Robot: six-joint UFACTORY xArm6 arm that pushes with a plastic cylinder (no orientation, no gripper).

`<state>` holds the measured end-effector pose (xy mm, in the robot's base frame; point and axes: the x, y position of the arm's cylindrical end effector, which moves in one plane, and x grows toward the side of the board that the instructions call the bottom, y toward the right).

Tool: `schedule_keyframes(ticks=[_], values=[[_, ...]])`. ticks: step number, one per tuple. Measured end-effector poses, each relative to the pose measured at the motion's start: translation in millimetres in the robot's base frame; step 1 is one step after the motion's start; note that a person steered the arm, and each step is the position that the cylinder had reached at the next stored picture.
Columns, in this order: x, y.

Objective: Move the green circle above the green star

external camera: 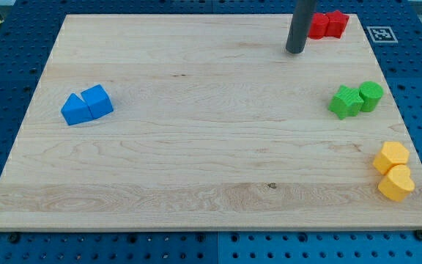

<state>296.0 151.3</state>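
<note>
The straight dark rod (299, 26) is cut off by the view's top edge and hides the left part of the red blocks (327, 25), a circle and a star.

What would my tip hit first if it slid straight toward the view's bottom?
Nothing, as far as I can judge: from my tip the way down looks free. The green star and green circle lie off to the right.

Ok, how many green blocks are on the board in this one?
2. The green star block and the green circle block sit touching near the view's right edge, the circle on the star's right. None appear hidden; my tip is up near the red blocks.
</note>
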Motion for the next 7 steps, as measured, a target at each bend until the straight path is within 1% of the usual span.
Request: schedule_keyframes(ticks=[7], values=[[17,0]])
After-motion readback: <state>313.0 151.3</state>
